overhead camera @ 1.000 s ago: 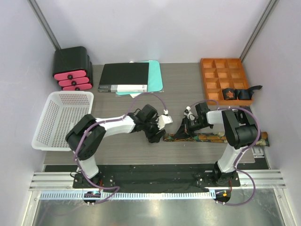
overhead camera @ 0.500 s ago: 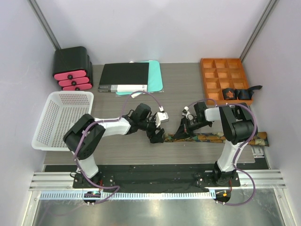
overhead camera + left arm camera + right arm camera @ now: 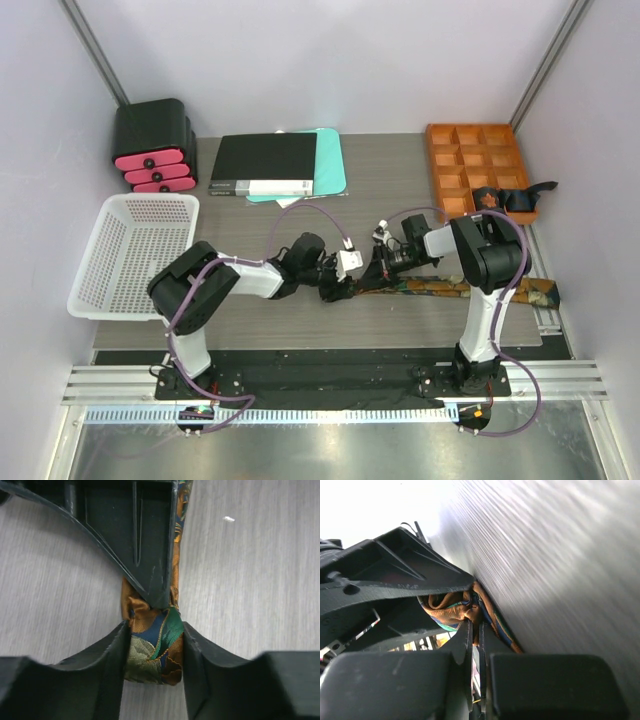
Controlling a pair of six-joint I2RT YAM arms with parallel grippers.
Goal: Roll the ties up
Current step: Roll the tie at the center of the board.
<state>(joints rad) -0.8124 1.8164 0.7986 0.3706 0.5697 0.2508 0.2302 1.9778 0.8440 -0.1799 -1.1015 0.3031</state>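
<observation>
1. My left jaws are closing on the bunched end of the tie (image 3: 152,650). In the left wrist view the fabric is between both fingers (image 3: 100,680), and a bit of it pokes out past them on the far side.
2. My right jaws are pinched nearly together, with a thin edge of the same tie (image 3: 452,611) caught in the slit between them. From the left wrist cam, one right finger comes in from the top and presses on the tie just beyond my left grip.
3. So both sets of jaws meet nose to nose at that end, about mid-surface, a bit toward the near edge.
4. From above, the rest of the tie (image 3: 440,290) lies flat on the surface (image 3: 230,215). It runs right from the jaws, under my right arm, almost to the right edge.
5. The fabric is brown-orange with green and blue patches, and it's crumpled where we hold it.
6. Far right there's an orange tray (image 3: 432,170). What looks like a rolled second tie (image 3: 488,200) sits in a near-row slot, with dark fabric (image 3: 520,198) beside it hanging over the right rim.
7. Other stuff:
   - white basket (image 3: 150,200) on the left
   - black-and-pink drawers (image 3: 152,150) in the far left corner
   - black binder (image 3: 265,163) on a teal folder (image 3: 330,155) at the back
</observation>
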